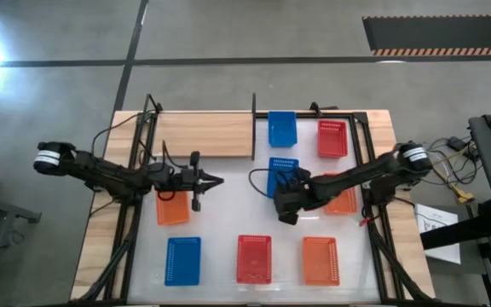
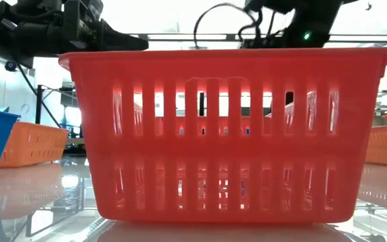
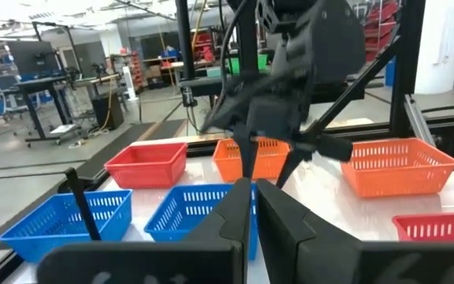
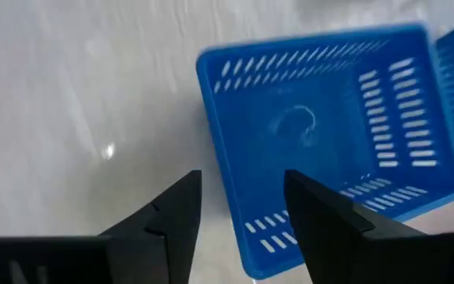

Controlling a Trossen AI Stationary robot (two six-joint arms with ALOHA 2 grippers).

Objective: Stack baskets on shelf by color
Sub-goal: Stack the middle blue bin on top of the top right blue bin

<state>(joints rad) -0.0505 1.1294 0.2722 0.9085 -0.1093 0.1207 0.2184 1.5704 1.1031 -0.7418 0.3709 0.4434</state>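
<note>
Several baskets stand on their bottoms on the white tabletop: blue (image 1: 282, 128) and red (image 1: 332, 138) at the far side, blue (image 1: 283, 166) and orange (image 1: 343, 199) mid-table, orange (image 1: 173, 208) at the left, and blue (image 1: 183, 260), red (image 1: 254, 258) and orange (image 1: 320, 260) along the near side. The light-wood shelf (image 1: 203, 135) lies at the far left, with its dark post (image 1: 254, 126) at its right end. My right gripper (image 4: 239, 217) is open above the mid-table blue basket (image 4: 329, 150), its fingers on either side of one end wall, apart from it. My left gripper (image 3: 255, 207) is shut and empty, mid-table at the left (image 1: 216, 180).
The near red basket (image 2: 227, 134) fills the low view and hides most of the table behind it. Dark frame bars (image 1: 139, 153) run along the table's left and right sides (image 1: 366, 153). Bare white tabletop (image 1: 237, 209) lies between the two grippers.
</note>
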